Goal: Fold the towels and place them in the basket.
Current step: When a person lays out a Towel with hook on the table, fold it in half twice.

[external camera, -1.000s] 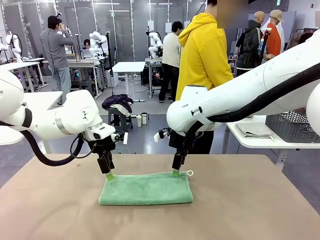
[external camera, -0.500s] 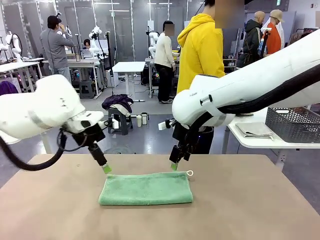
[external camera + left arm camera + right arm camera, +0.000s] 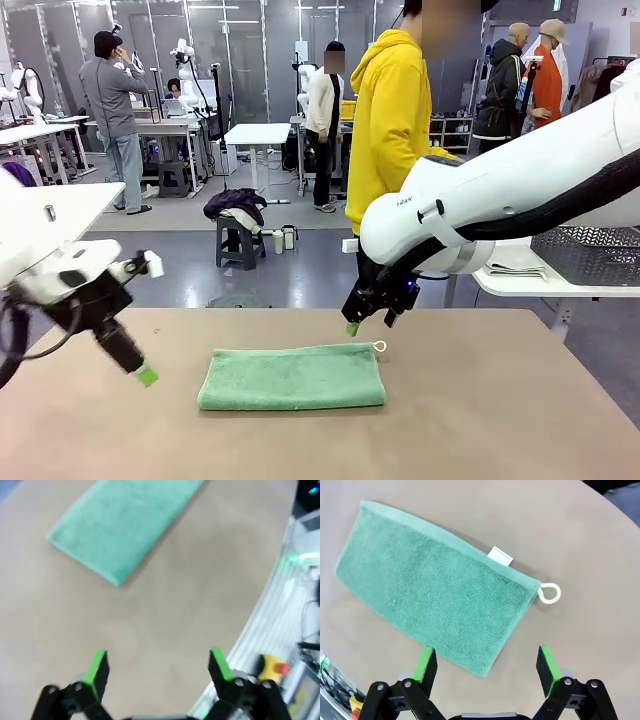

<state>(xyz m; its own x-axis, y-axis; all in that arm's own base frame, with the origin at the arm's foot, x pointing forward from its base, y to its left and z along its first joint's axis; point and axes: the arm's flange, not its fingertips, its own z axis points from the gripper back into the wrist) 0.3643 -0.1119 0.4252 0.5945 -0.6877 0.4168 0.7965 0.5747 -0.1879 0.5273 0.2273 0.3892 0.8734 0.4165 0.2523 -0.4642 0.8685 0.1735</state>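
While both grippers hang empty above the table, nothing is being gripped. Nearest the robot, the left gripper rises over bare tabletop with its jaws wide apart. The green towel lies just to its right, flat at the middle of the table and folded into a long strip. The white loop sticks out at the strip's far right corner, and the white label peeps from the far edge. Just beyond that corner the right gripper hangs above the table, its jaws also spread and holding nothing.

Farther off to the right, a side table carries the pale towel, which lies folded just beside the basket, not in it. A person in a yellow top stands behind the main table, close to that side table.

The strip probably needs another fold, and that is where the risk lies. A pinch that takes only the top layer at an end would peel the fold open instead of doubling the cloth. A finger could catch in the loop and drag the corner askew. Soft terry sags, so a one-sided lift may let the layers slide apart on the way to the basket, which is well apart from the cloth. The swing toward the basket also passes near the person.
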